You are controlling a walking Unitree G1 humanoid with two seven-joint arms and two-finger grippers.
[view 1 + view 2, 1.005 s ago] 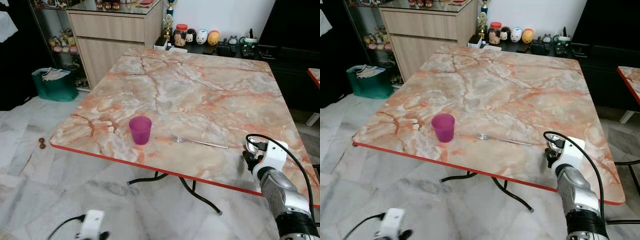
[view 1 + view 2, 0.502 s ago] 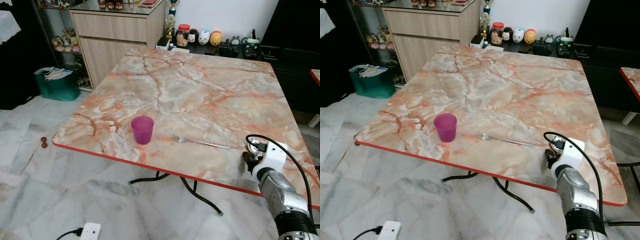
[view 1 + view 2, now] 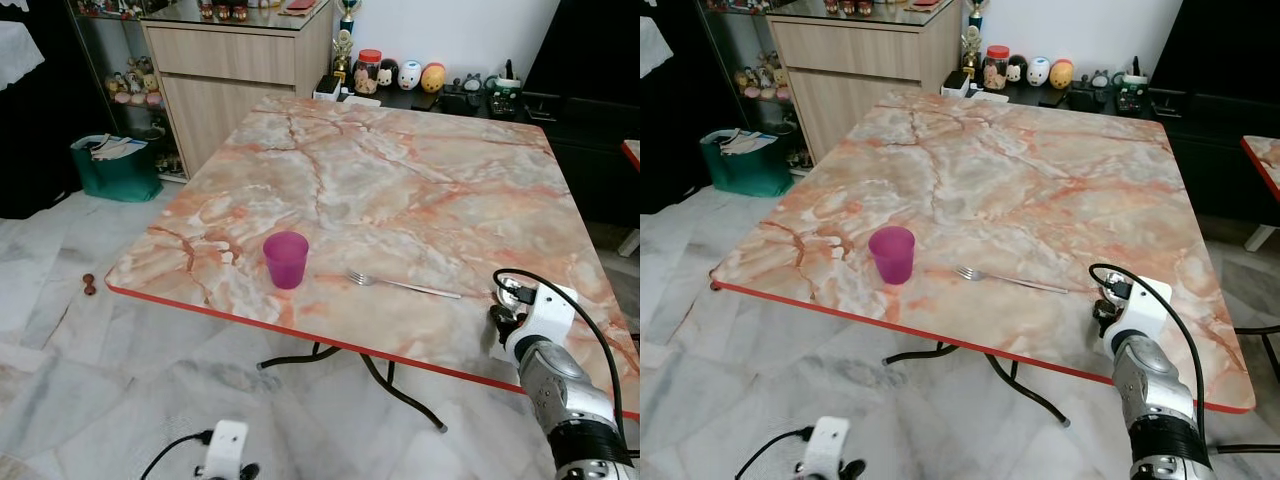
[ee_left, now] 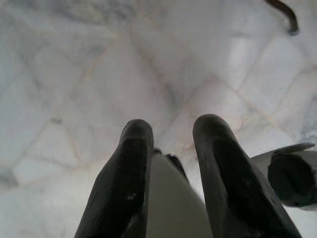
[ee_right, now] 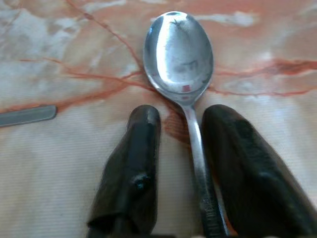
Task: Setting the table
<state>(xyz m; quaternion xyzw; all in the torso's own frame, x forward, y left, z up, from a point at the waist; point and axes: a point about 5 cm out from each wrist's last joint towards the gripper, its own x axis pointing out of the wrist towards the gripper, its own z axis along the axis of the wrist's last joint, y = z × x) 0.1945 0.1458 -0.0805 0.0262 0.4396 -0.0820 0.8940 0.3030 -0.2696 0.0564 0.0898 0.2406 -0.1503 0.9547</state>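
Observation:
A purple cup (image 3: pixel 286 259) stands upright near the front edge of the marble table (image 3: pixel 420 170). A fork (image 3: pixel 400 285) lies flat to its right. A metal spoon (image 5: pixel 179 49) lies on the table at the front right corner, its bowl facing up. My right gripper (image 5: pixel 181 116) is low over it, open, with the handle running between the fingers against one of them. The left gripper (image 4: pixel 171 126) hangs below the table's height over the floor, open.
Behind the table stand a wooden cabinet (image 3: pixel 235 70) and a low black shelf with figurines (image 3: pixel 400 75). A green bag (image 3: pixel 112 165) sits on the floor at the left. The table's black legs (image 3: pixel 400 385) curve out underneath. Another red-edged table (image 3: pixel 632 150) shows at the right.
The view has shifted slightly. The left wrist sits a little further right and higher at the bottom of the picture. The right gripper stays at the spoon.

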